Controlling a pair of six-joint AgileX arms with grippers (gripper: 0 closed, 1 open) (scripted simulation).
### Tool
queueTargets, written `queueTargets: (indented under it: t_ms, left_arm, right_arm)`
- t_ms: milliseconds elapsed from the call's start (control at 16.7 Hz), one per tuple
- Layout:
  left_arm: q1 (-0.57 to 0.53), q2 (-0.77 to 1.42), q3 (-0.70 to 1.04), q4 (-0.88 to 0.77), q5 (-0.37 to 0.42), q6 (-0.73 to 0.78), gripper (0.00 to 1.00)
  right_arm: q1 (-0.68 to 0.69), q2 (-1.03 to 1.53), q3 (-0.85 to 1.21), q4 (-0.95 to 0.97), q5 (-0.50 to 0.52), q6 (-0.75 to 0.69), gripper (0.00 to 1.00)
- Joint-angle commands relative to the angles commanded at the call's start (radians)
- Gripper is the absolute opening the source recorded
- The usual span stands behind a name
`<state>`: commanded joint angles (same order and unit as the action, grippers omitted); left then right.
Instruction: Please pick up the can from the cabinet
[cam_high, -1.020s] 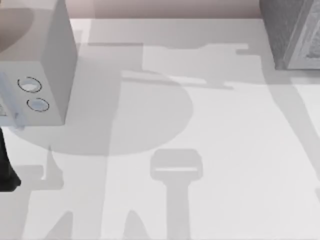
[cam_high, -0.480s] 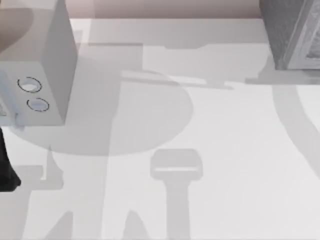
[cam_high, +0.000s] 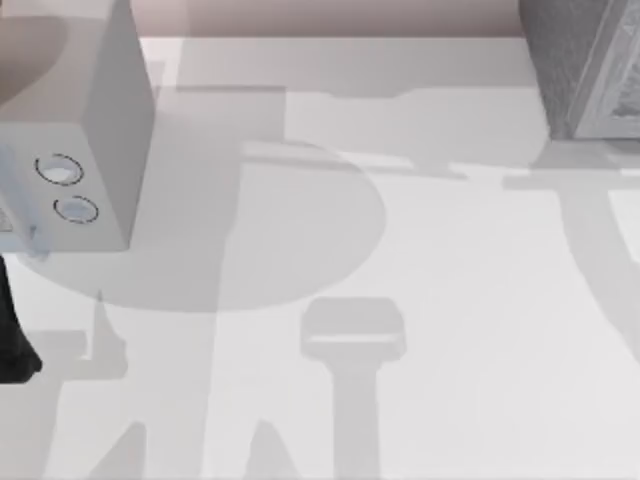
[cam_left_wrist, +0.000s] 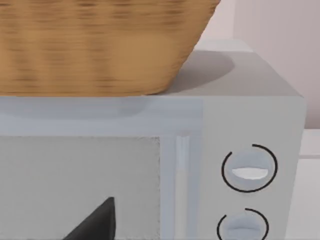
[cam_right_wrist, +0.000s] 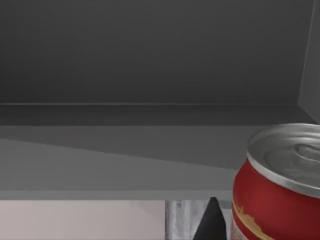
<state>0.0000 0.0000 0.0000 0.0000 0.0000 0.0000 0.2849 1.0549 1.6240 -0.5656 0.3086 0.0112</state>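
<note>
The white surface takes up most of the top view, crossed by soft grey shadows, with a pale pinkish wall running along its far edge at 12 o'clock.

At 10 o'clock stands a grey microwave with two round dials on its front; the left wrist view faces that front and shows a woven wicker basket sitting on the microwave's top.

At 1 to 2 o'clock the corner of a grey cabinet stands at the surface's right side. The right wrist view looks into its dark interior, and a red can with a silver lid is upright in front of the shelf's edge.

A dark piece of the left arm shows at 9 o'clock.

A black fingertip shows just beside the can in the right wrist view, another before the microwave door in the left wrist view; for either gripper, I cannot tell how far it is open or whether it has hold of anything.
</note>
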Motion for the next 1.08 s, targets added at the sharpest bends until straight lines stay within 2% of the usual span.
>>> queueTargets:
  t_ms: [240,780,1080]
  left_arm:
    - [0.000,0.000,0.000,0.000,0.000,0.000,1.00]
    - [0.000,0.000,0.000,0.000,0.000,0.000,1.00]
    - [0.000,0.000,0.000,0.000,0.000,0.000,1.00]
  right_arm:
    - [-0.055,-0.204,-0.342,0.109,-0.060,-0.002,0.00]
    - [-0.208,-0.771,-1.250,0.413,-0.226,-0.008,0.00]
    - [-0.270,-1.000,-1.562,0.536,-0.293,-0.011,0.00]
